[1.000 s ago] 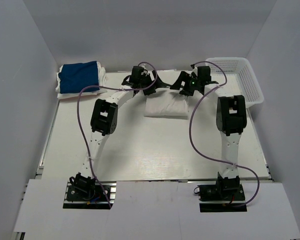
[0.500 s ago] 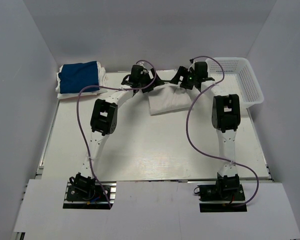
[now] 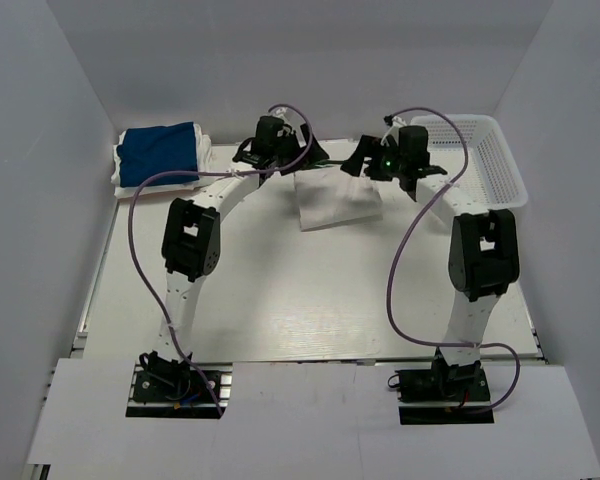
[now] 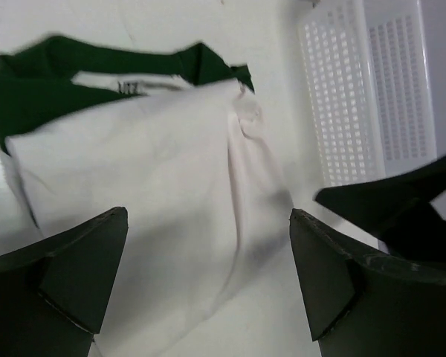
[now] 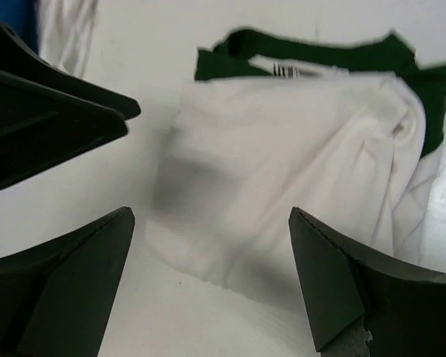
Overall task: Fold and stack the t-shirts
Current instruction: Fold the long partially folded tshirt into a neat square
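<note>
A folded white t-shirt (image 3: 338, 200) lies skewed at the back middle of the table. Dark green cloth (image 4: 30, 82) shows along its far edge, also in the right wrist view (image 5: 424, 82). The royal blue t-shirt (image 3: 160, 153) lies folded at the back left on white cloth (image 3: 130, 186). My left gripper (image 3: 305, 160) hovers open over the white shirt's far left corner, its jaws (image 4: 208, 216) holding nothing. My right gripper (image 3: 362, 166) hovers open at the far right corner, its jaws (image 5: 212, 216) also holding nothing. Both stand apart from the cloth.
A white mesh basket (image 3: 485, 160) stands at the back right, right of my right gripper, and shows in the left wrist view (image 4: 364, 89). White walls close in the table on the left, back and right. Purple cables loop off both arms.
Both grippers have moved up and apart from the white shirt. The shirt has slid farther back and turned askew. Both elbows have swung outward.
</note>
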Tool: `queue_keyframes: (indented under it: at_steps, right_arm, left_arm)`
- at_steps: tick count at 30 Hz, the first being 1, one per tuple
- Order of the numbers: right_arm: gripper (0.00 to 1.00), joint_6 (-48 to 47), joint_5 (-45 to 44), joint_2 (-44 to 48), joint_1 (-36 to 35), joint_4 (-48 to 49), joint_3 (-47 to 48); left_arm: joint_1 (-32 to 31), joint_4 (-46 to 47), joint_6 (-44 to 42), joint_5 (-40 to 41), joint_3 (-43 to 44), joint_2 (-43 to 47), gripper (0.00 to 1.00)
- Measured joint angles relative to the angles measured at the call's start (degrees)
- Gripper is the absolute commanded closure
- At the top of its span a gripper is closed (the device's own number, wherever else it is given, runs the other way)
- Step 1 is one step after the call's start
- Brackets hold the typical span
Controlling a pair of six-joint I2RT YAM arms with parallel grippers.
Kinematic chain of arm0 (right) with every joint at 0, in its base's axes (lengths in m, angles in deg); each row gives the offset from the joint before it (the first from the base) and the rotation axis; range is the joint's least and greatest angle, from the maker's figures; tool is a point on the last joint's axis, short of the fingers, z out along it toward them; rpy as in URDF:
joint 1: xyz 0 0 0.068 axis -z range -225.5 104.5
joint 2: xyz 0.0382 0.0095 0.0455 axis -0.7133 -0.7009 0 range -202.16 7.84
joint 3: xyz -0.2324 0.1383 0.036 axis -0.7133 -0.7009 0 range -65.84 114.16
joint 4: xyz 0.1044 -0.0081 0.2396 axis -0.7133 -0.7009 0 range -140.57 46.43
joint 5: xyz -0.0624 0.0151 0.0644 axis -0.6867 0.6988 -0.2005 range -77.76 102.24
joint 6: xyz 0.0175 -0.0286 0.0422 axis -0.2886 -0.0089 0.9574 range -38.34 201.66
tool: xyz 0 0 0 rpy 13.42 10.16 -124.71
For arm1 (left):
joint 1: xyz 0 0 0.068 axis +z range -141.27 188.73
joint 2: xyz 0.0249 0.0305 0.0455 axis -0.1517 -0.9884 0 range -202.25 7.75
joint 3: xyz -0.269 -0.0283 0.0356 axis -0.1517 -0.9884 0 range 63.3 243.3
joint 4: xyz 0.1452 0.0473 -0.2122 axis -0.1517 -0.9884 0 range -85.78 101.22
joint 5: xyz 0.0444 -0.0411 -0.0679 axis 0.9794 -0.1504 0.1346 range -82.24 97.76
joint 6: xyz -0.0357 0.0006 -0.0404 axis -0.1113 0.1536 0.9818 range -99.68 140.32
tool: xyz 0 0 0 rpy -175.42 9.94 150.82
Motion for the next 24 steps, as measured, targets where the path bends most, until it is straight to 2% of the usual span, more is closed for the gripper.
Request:
queue_keyframes:
  at_steps: [7,12,15,18,21,24]
  right_arm:
    - [0.10,1.66,-0.37,-4.44,0.00,1.14,-8.50]
    - [0.10,0.61,-0.17,-4.13,0.11,3.78,-13.90]
    - [0.10,-0.74,-0.07,1.64,-0.72,5.62,-22.27]
    - [0.10,-1.16,0.24,9.94,-2.45,2.86,-30.77]
    - [0.10,-2.08,1.60,18.40,-4.37,-4.31,-37.35]
    - [0.10,-5.35,1.11,25.97,-5.64,-15.32,-38.93]
  left_arm:
    - [-3.80,-0.15,2.56,-4.55,-8.66,-1.90,0.00]
    - [-4.55,3.67,3.56,-7.48,-14.62,-0.76,0.00]
    - [-5.05,5.77,3.19,-7.82,-22.88,4.26,0.00]
    - [-6.69,4.15,1.99,-7.52,-32.74,11.80,0.00]
    - [-8.63,-0.50,0.39,-7.15,-40.63,18.67,0.00]
    - [-10.19,-7.89,-1.25,-6.84,-45.55,24.33,0.00]
